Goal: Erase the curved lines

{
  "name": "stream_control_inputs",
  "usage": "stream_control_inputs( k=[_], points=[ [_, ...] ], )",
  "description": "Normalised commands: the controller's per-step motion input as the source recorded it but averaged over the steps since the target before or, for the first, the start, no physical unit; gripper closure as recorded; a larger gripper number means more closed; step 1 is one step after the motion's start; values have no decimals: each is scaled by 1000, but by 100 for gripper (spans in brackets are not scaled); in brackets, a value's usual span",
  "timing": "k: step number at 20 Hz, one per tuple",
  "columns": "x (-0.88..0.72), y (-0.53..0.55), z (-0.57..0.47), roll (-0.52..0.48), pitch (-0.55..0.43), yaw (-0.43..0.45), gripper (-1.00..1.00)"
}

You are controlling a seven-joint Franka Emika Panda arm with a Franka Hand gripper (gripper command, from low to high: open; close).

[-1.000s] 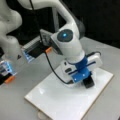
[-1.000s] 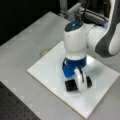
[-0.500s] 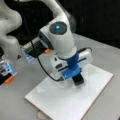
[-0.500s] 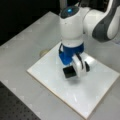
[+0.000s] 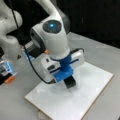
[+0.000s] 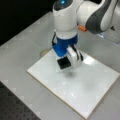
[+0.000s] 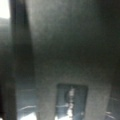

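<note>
Board (image 6: 82, 92) fills the middle in both front views; we see the gripper (image 6: 65, 62) clenched on a black eraser (image 6: 64, 63) held above it. Curve lines don't show, perhaps hidden underneath. We judge flat, even pressure matters.
</note>
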Motion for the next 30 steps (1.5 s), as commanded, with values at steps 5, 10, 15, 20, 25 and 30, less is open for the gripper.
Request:
stream_control_inputs(
  k=[5,10,15,20,25,30],
  points=[
    [-33,-154,36,-121,95,397,100],
    [19,-10,19,-100,84,255,100],
    [29,-153,70,-136,80,679,100],
    [48,-305,133,-107,108,505,100],
    [46,-288,149,-66,137,318,100],
    [54,-366,142,-59,161,300,100]
  ],
)
